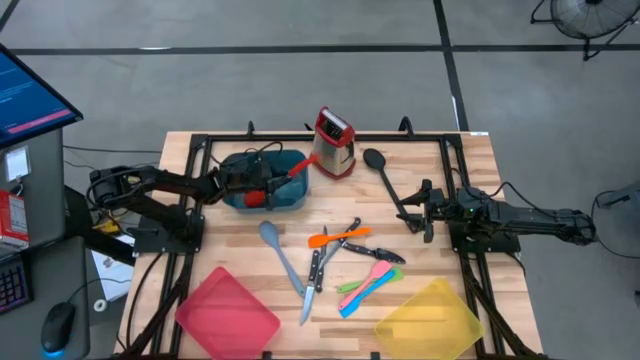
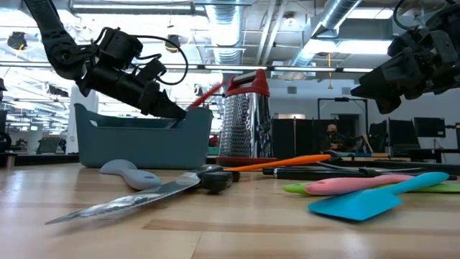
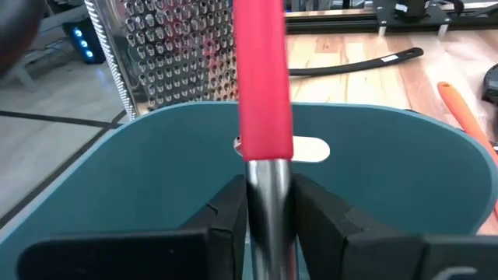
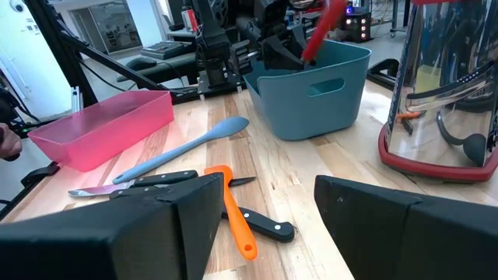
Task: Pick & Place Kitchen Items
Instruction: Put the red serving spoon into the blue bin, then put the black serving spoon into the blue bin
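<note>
The teal tray [image 1: 285, 196] stands at the back left of the table, beside the steel grater [image 1: 334, 143]. Over it, the left gripper [image 3: 264, 204] has its fingers closed around the steel shaft of the red spoon [image 3: 263, 78], whose red handle leans out over the rim. The right gripper [image 4: 264, 214] hangs open near the black ladle [image 1: 385, 176].

No readable text, labels, brands or numbers anywhere; monitor [image 1: 30, 95] content illegible.
</note>
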Controlling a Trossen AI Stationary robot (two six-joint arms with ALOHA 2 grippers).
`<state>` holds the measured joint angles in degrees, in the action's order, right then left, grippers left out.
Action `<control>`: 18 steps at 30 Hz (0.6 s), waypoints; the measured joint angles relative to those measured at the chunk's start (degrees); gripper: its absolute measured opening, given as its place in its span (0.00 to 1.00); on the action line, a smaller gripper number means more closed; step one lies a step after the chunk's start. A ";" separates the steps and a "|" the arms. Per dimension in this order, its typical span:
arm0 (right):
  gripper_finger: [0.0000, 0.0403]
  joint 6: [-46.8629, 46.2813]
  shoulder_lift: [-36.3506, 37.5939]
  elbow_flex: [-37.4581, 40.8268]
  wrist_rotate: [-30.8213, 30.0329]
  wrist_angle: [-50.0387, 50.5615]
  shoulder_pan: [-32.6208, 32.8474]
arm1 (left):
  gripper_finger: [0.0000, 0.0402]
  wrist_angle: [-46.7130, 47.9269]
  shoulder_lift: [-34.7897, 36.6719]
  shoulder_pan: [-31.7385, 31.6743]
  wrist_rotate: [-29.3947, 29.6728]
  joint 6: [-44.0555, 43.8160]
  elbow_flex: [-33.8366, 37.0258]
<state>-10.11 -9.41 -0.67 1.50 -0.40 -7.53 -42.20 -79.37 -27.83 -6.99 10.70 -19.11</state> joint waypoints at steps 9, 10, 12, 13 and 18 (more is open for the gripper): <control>0.53 0.01 0.02 -0.01 -0.01 0.00 0.00 | 0.31 -0.23 0.03 0.07 2.54 0.00 0.00; 0.53 0.00 0.00 -0.02 0.00 0.02 0.00 | 0.33 -0.19 0.21 0.13 2.27 -0.03 0.00; 0.53 0.00 0.00 -0.02 0.00 0.00 0.00 | 0.39 -0.35 0.86 0.17 0.95 -0.37 0.00; 0.53 0.00 0.01 0.00 -0.01 0.00 0.00 | 0.42 -0.19 1.50 0.21 -0.03 -0.58 0.00; 0.53 0.00 0.01 -0.01 -0.01 0.00 0.00 | 0.61 -0.18 7.52 2.04 -2.04 -4.10 0.00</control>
<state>-10.11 -9.40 -0.68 1.48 -0.40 -7.53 -42.38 -71.85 -25.79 -9.03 6.60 -19.11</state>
